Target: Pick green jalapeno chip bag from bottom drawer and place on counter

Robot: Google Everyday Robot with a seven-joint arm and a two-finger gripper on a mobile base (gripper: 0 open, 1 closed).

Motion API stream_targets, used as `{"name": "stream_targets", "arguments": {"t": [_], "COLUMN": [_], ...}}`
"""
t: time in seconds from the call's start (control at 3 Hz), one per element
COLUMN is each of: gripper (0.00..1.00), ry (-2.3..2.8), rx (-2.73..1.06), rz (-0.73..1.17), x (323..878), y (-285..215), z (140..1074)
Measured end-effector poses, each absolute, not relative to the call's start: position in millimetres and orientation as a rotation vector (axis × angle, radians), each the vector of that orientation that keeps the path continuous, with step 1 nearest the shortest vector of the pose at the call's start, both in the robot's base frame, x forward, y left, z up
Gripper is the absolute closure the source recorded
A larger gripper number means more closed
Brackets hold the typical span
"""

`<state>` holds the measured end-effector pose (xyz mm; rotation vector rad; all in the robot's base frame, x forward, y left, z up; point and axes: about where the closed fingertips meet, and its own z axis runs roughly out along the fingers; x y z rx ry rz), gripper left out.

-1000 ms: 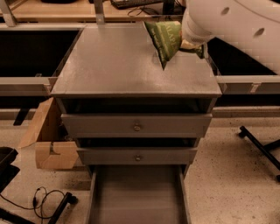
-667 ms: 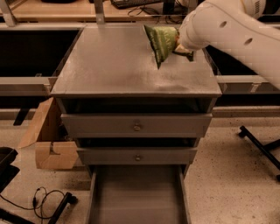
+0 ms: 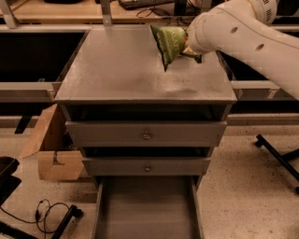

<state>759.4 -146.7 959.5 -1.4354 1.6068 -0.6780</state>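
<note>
A drawer cabinet (image 3: pixel 145 149) stands in the middle; at the back right of its tabletop (image 3: pixel 117 70) the gripper (image 3: pixel 191 51), reaching in from the right, opens to let go of the green jalapeno chip bag (image 3: pixel 169 41), bag to its left; beneath two upper drawers (image 3: pixel 145 134) the bottom drawer (image 3: pixel 145 210) juts forward; a cardboard box (image 3: pixel 53 156) stands left of the cabinet; a desk (image 3: pixel 60 10) runs behind.

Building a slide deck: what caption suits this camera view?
Gripper releases the green jalapeno chip bag over the rear of the counter; bottom drawer stands open below.
</note>
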Motion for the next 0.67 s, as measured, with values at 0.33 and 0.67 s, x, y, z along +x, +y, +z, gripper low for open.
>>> {"name": "stream_targets", "arguments": {"t": [0.33,0.67], "gripper": [0.27,0.04], "ry": [1.607,1.607], "rx": [-1.435,-1.435], "rz": [-0.678,-0.678], "x": [759.4,759.4], "y": [-146.7,-146.7], "z": [959.5,959.5]}}
